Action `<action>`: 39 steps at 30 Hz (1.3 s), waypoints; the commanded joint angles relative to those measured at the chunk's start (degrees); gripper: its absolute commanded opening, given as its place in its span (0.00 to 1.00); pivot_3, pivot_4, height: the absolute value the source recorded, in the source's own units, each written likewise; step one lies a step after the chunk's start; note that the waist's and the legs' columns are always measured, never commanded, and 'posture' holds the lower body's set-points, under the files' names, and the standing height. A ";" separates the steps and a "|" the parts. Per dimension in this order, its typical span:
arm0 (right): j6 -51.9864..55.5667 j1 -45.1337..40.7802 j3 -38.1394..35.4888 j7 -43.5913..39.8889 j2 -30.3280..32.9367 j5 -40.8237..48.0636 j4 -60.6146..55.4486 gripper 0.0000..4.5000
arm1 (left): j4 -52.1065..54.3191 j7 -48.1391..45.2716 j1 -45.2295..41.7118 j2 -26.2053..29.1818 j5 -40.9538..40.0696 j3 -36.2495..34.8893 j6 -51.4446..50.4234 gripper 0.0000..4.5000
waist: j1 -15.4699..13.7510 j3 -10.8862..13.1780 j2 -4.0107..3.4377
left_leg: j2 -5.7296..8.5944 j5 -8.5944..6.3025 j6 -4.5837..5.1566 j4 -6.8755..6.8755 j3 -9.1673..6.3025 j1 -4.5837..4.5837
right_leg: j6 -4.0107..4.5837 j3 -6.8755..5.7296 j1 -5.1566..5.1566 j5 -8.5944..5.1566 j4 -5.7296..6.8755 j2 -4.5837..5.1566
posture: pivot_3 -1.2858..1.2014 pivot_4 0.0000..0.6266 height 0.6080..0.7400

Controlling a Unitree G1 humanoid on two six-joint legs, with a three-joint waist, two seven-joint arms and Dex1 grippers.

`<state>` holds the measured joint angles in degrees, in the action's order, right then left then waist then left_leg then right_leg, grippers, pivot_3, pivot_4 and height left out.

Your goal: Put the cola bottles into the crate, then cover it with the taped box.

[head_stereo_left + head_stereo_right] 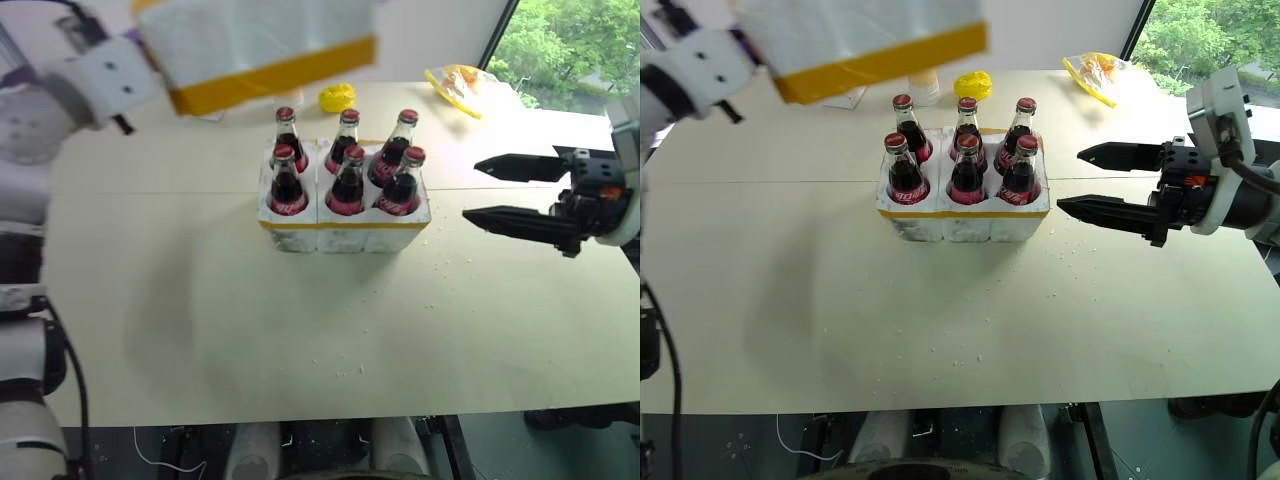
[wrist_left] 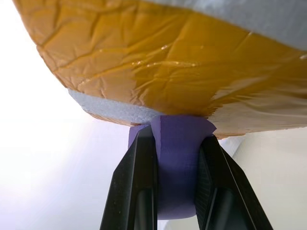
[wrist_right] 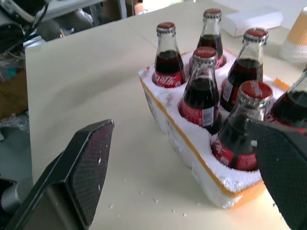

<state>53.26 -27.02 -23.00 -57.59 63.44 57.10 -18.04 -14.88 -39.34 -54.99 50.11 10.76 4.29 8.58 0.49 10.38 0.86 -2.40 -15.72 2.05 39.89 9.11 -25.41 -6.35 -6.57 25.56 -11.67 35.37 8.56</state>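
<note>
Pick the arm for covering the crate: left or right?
Left. The left gripper is shut on a purple tab of the taped box, held in the air behind and left of the crate, where all six cola bottles stand. The right gripper is open beside the crate, holding nothing.

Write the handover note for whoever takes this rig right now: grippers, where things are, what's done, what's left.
Left gripper: shut on a purple tab fixed to the taped box, which it holds in the air above and behind the crate.
Right gripper: open, holding nothing, beside the crate's right end.
Crate: mid-table, all six cola bottles standing upright in its wells.
Done: bottles loaded, box lifted.
Left: bring the box over the crate, lower it over the bottles, release.
Behind the crate: a yellow crumpled object, a snack bag.
</note>
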 commanded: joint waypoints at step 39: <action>-2.90 2.44 -2.85 1.32 -0.41 -1.25 0.60 1.00 | 24.49 -22.15 21.84 4.37 -26.41 -14.26 -27.95 1.00 | 0.09 0.00 -0.01 | -0.23 -0.04 0.08 0.14 -0.16 0.05 | -0.01 0.00 -0.11 0.01 0.06 0.00 | 0.52 0.24 1.00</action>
<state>51.59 -24.74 -23.52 -55.34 61.99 56.22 -17.56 6.28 -57.52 -33.44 52.59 -6.06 -4.40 -10.04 0.59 10.38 0.85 -2.64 -15.76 2.13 40.03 8.90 -25.36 -6.37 -6.57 25.45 -11.67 35.42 8.56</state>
